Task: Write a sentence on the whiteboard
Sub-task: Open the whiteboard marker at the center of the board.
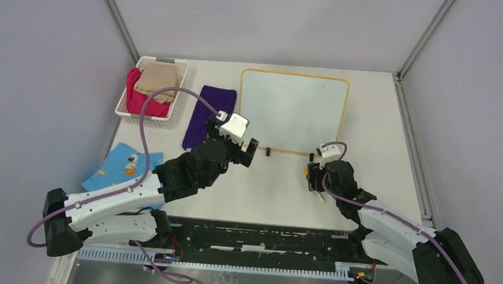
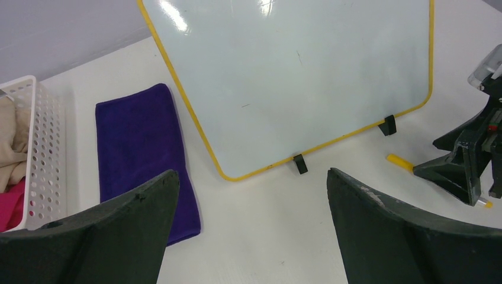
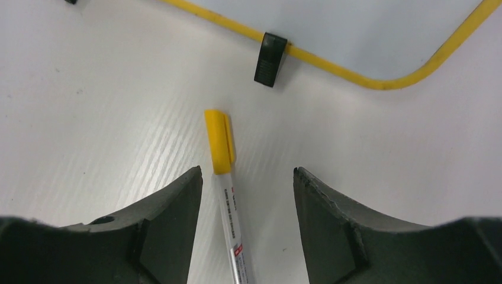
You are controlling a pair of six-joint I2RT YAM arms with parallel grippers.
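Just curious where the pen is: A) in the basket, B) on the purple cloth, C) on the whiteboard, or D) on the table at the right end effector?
D: the pen lies on the table between the fingers of the right end effector.

A lab test cell: white table (image 1: 278,197) walled by plain grey panels (image 1: 33,66).

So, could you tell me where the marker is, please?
The marker lies on the table between the right pincer's open jaws, just short of the whiteboard's right black foot.

Yellow-capped marker (image 3: 227,195) within parted gripper (image 3: 247,174)
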